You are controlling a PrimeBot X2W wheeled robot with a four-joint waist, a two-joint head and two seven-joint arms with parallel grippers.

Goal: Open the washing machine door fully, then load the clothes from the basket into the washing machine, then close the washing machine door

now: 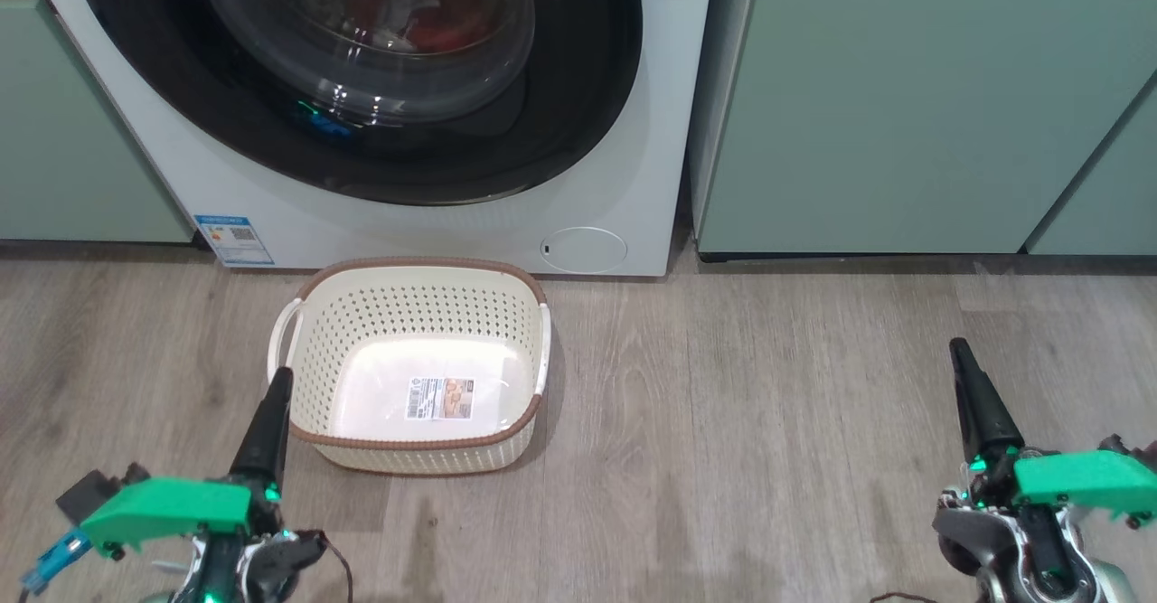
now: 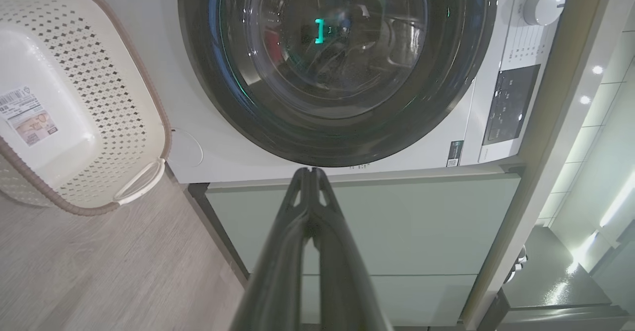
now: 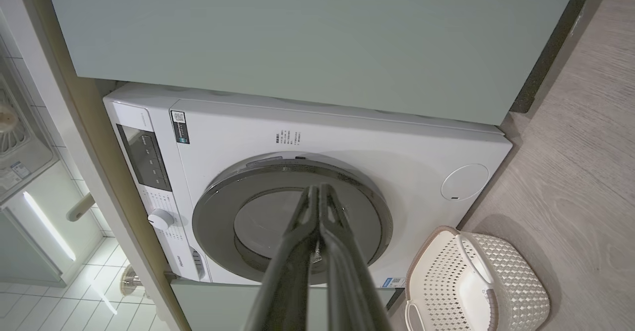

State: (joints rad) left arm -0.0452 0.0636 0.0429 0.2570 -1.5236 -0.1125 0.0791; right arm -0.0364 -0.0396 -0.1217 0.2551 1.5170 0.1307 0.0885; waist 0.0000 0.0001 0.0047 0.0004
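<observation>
The white washing machine (image 1: 425,223) stands ahead with its black-rimmed round door (image 1: 578,106) shut flush against the front. Red clothes (image 1: 447,29) show through the door's glass, inside the drum. On the floor in front sits the cream perforated basket (image 1: 416,300), holding nothing but a paper label on its bottom. My left gripper (image 1: 276,386) is shut and hangs just left of the basket's near corner. My right gripper (image 1: 960,354) is shut too, well off to the basket's right over bare floor. The door (image 2: 337,137) and basket (image 2: 124,122) also appear in the left wrist view, and the door (image 3: 223,212) in the right wrist view.
Pale green cabinets (image 1: 904,106) flank the machine on both sides. A round service flap (image 1: 583,249) and a blue energy sticker (image 1: 233,240) mark the machine's lower front. Wood-look floor (image 1: 768,422) spreads between the basket and my right gripper.
</observation>
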